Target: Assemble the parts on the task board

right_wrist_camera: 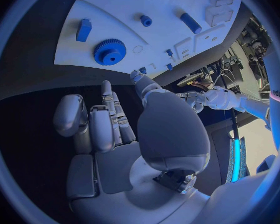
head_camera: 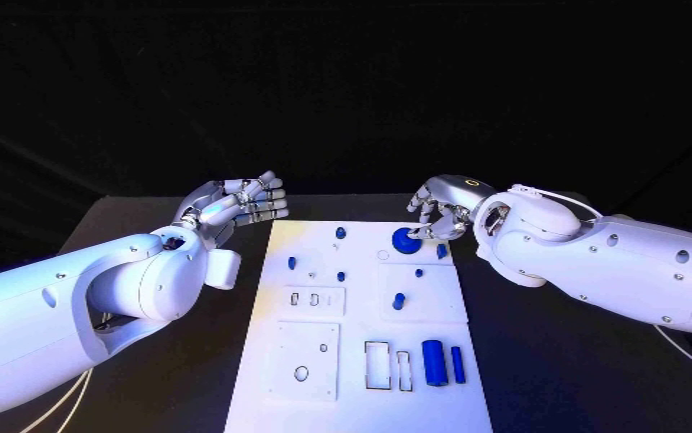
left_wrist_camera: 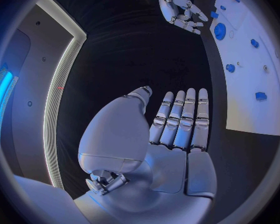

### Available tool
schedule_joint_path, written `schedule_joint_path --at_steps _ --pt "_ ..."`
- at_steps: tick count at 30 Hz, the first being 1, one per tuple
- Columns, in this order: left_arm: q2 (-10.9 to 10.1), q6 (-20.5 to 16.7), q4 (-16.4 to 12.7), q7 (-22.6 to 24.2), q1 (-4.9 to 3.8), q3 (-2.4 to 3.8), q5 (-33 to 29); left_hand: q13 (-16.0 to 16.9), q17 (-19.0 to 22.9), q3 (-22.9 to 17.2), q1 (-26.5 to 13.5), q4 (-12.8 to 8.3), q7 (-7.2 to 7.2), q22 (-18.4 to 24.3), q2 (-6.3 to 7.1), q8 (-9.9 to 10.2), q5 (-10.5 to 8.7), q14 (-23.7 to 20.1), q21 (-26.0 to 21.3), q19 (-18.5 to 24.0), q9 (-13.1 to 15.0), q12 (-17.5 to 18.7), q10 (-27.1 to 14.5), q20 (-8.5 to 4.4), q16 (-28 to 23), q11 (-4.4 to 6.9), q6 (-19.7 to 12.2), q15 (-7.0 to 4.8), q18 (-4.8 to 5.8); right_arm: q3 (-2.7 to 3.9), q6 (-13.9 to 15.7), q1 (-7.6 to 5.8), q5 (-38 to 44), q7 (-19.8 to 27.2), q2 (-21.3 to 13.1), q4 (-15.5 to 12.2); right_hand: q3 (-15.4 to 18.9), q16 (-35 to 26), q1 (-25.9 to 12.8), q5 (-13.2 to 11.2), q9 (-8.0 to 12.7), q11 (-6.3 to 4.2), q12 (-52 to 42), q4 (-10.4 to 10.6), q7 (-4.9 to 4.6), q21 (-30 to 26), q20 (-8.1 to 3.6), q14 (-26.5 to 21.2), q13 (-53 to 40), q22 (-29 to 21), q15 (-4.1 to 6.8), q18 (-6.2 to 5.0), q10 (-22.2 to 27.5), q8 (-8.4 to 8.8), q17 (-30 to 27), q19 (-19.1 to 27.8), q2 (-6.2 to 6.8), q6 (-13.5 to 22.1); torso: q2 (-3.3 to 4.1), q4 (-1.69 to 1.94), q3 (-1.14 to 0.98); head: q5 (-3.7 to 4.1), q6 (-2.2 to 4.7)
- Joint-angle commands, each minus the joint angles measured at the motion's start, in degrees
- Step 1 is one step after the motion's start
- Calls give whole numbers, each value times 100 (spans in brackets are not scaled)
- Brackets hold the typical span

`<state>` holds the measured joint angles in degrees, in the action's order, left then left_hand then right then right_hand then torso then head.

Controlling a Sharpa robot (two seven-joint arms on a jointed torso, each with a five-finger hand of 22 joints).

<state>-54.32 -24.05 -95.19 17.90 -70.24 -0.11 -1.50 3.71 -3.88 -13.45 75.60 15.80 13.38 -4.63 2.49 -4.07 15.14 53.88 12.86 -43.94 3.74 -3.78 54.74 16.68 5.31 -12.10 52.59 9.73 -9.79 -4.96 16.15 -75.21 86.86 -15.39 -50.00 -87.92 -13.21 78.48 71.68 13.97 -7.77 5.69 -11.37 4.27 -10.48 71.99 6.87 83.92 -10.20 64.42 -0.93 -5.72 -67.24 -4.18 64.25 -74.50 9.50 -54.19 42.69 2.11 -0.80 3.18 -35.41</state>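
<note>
White task board (head_camera: 433, 408) runs away from the robot with two blue cylinders (head_camera: 434, 362) lying at its near right corner beside empty rectangular slots (head_camera: 378, 365), small blue pegs (head_camera: 400, 301) standing further up, and a blue gear (head_camera: 407, 240) at the far right. Right hand (head_camera: 438, 215) hangs over that gear with fingers curled loosely and nothing in them, so the step looks like taking the gear: fingertips should close evenly on its toothed rim, then lift straight. Left hand (head_camera: 238, 203) waits off the board's left edge, fingers straight, side by side, empty.
</note>
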Motion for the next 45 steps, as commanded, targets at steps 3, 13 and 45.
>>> schedule_joint_path --at_steps 3,13,45 --pt "2 126 -8 8 -8 4 -10 -8 7 -15 53 -21 150 6 6 32 -14 14 -27 -26 -1 3 -29 -2 -36 2 -43 34 -36 -4 -347 52 152 -142 59 71 353 358 348 131 -54 -287 -2011 155 200 165 -201 264 -1632 264 214 76 -422 -86 705 -163 -64 -11 6 0 5 23 -16" --pt "-7 139 -13 1 -8 4 -10 -8 7 -15 53 -21 150 6 6 32 -14 14 -27 -26 -1 3 -29 -2 -36 2 -43 34 -36 -7 -431 132 120 -209 233 275 656 975 548 81 -193 -143 -6963 665 150 570 -77 503 -6732 911 89 191 -1251 -349 2091 -541 -39 25 3 14 3 37 -53" --pt "-3 175 -2 -22 -7 4 -10 -8 7 -15 53 -21 150 6 6 32 -14 14 -27 -26 -1 3 -29 -2 -36 2 -43 34 -36 -12 -562 237 -102 -184 572 750 687 1152 631 97 -241 -114 -7517 757 128 864 -42 608 -7443 1328 52 275 -1801 -459 2575 -780 -105 65 -2 5 -1 -8 -140"
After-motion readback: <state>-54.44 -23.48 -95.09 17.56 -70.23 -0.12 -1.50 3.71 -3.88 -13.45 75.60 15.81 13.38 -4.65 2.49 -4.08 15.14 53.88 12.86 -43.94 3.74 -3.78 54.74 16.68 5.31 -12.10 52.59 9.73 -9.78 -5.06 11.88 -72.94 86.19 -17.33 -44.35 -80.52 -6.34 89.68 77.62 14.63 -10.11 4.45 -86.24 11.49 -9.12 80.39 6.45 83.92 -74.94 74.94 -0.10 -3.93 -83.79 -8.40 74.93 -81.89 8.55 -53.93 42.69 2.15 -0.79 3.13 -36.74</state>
